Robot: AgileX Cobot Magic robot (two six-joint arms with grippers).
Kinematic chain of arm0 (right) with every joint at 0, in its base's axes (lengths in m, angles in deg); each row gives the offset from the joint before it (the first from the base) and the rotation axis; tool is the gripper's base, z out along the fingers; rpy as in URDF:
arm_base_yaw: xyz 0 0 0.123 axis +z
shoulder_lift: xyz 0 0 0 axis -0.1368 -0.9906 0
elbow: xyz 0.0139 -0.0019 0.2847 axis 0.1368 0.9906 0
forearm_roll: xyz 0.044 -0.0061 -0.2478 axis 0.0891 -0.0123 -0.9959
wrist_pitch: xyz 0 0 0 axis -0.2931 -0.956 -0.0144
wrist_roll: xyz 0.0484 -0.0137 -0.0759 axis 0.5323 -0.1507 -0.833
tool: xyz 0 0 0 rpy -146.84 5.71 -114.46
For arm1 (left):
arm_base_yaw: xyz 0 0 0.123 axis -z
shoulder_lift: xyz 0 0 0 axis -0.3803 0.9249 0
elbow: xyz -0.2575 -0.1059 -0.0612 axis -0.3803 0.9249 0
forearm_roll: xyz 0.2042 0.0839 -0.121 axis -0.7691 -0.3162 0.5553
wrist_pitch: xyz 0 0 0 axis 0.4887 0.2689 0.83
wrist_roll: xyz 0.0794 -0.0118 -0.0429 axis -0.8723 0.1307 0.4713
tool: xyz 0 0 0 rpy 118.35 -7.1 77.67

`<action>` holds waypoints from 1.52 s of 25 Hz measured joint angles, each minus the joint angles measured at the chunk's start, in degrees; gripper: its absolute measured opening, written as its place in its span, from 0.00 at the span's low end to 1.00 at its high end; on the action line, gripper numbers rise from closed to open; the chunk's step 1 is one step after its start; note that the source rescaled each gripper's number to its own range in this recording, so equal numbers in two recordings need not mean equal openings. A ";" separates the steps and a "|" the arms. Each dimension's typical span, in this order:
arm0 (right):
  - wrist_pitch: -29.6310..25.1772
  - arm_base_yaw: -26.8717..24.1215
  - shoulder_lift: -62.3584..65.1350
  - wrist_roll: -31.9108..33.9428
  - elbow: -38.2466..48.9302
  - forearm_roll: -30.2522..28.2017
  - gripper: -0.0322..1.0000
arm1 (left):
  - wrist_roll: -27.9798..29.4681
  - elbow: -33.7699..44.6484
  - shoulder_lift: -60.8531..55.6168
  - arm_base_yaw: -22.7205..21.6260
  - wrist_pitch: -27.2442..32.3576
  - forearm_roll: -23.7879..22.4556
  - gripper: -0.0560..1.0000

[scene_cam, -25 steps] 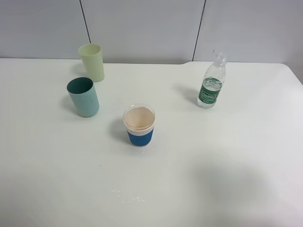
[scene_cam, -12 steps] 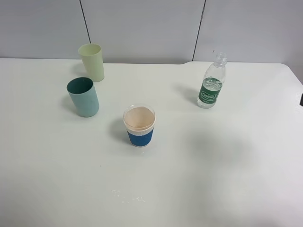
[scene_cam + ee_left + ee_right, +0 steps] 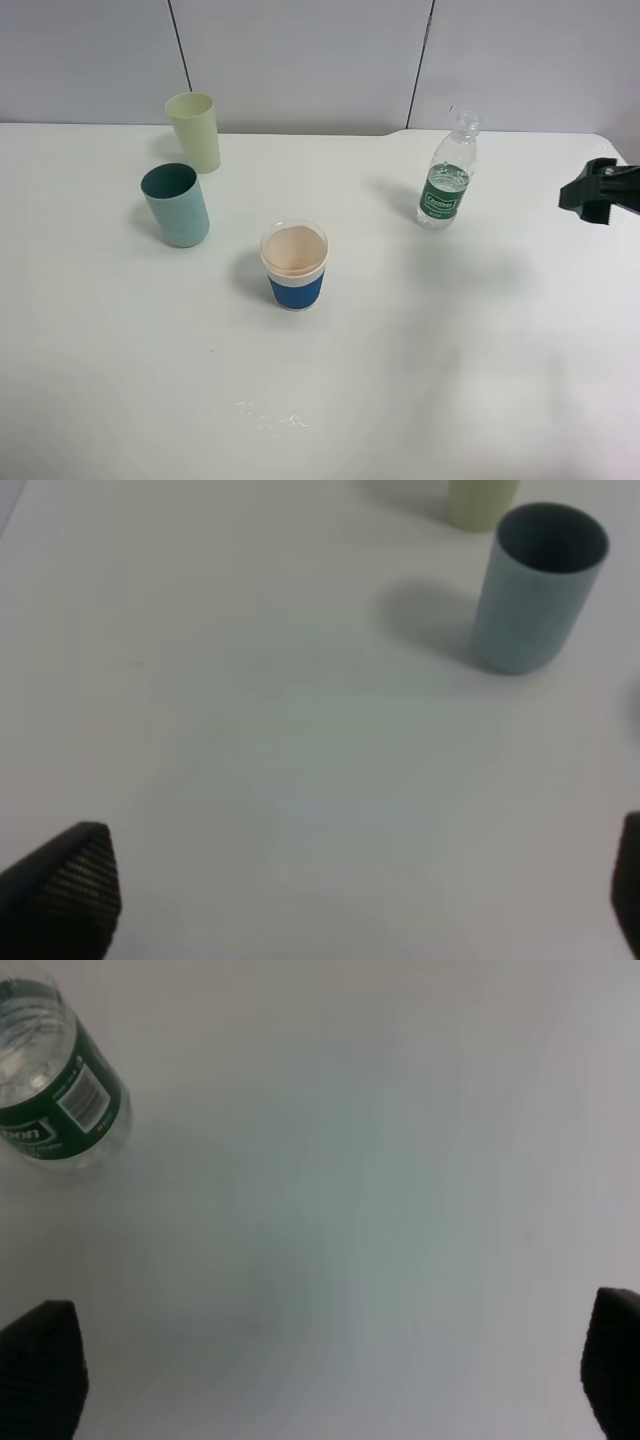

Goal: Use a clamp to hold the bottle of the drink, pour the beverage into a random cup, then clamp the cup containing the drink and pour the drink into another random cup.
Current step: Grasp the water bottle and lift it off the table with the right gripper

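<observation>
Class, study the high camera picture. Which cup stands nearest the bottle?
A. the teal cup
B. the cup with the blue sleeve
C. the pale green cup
B: in the high view the cup with the blue sleeve sits closest to the bottle. The teal cup and the pale green cup stand farther off, at the left.
</observation>
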 joint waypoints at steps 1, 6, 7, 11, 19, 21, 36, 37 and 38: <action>2.07 1.24 -1.81 0.00 0.00 -0.01 1.00 | 0.00 0.00 0.00 0.00 0.00 0.00 1.00; 10.31 5.06 -9.93 0.05 0.00 -0.06 1.00 | 0.00 0.00 0.00 0.00 0.00 0.00 1.00; 11.22 5.14 -11.65 0.11 0.00 -0.06 1.00 | 0.00 0.00 0.00 0.00 0.00 0.00 1.00; 14.26 5.14 -17.98 0.46 -0.05 -0.06 1.00 | 0.00 0.00 0.00 0.00 0.00 0.00 1.00; 22.71 5.14 -26.72 0.46 -0.10 -0.08 1.00 | 0.00 0.00 0.00 0.00 0.00 0.00 1.00; 24.58 5.14 -28.57 0.46 -0.10 -0.13 1.00 | 0.00 0.00 0.00 0.00 0.00 0.00 1.00; 37.45 5.77 -33.46 0.46 -0.14 -4.95 1.00 | 0.00 0.00 0.00 0.00 0.00 0.00 1.00; 38.27 5.77 -33.46 0.46 -0.14 -5.21 1.00 | 0.00 0.00 0.00 0.00 0.00 0.00 1.00; 39.29 5.77 -33.46 0.46 -0.14 -5.56 1.00 | 0.00 0.00 0.00 0.00 0.00 0.00 1.00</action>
